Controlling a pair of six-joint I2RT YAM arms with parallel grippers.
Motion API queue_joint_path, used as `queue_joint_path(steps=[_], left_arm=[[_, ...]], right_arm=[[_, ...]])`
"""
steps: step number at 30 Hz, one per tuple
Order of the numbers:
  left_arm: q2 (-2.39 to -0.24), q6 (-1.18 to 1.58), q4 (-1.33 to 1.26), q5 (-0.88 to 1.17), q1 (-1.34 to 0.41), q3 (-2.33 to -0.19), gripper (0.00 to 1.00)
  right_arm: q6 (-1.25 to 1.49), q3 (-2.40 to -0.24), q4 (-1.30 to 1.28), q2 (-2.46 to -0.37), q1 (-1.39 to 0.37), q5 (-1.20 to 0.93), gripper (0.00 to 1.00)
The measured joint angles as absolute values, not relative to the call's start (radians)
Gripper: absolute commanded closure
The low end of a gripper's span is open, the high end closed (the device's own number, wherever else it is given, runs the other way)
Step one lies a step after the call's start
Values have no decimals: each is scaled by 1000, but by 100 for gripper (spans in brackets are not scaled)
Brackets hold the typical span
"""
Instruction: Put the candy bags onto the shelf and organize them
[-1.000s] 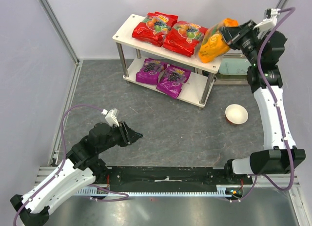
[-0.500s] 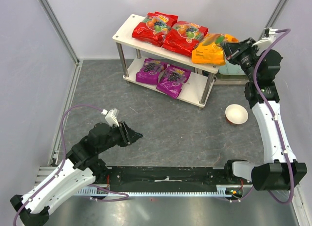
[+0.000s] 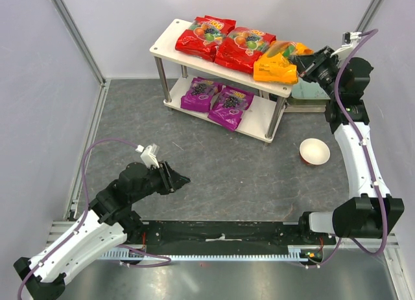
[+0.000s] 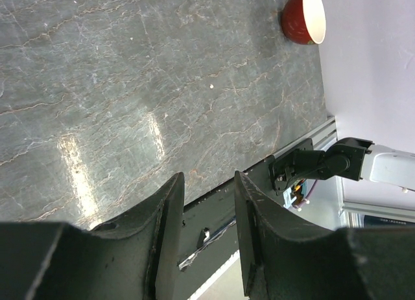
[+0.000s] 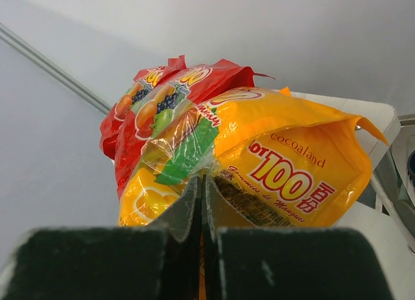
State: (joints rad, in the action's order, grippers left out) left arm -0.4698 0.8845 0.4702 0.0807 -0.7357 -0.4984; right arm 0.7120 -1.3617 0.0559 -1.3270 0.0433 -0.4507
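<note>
The shelf stands at the back. Two red candy bags lie on its top board. Two purple bags lie on the lower board. My right gripper is shut on the edge of the orange bag, which rests on the right end of the top board beside the red bags. In the right wrist view the orange bag fills the middle, pinched at my gripper. My left gripper is open and empty above the floor, also open in its wrist view.
A red bowl with a white inside sits on the dark floor right of the shelf, also in the left wrist view. A pale green tray lies behind the shelf's right end. Grey walls close in the back and sides.
My right gripper has lowered the orange bag from a tilted hold above the shelf's right end to lying flat on the top board. The left arm has not moved.
</note>
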Motion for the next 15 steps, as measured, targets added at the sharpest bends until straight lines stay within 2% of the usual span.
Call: queue_joint_path(steps=[15], left_arm=[[-485, 884, 469, 81, -736, -498, 56]], right_arm=[[712, -1374, 57, -1343, 20, -422, 100]])
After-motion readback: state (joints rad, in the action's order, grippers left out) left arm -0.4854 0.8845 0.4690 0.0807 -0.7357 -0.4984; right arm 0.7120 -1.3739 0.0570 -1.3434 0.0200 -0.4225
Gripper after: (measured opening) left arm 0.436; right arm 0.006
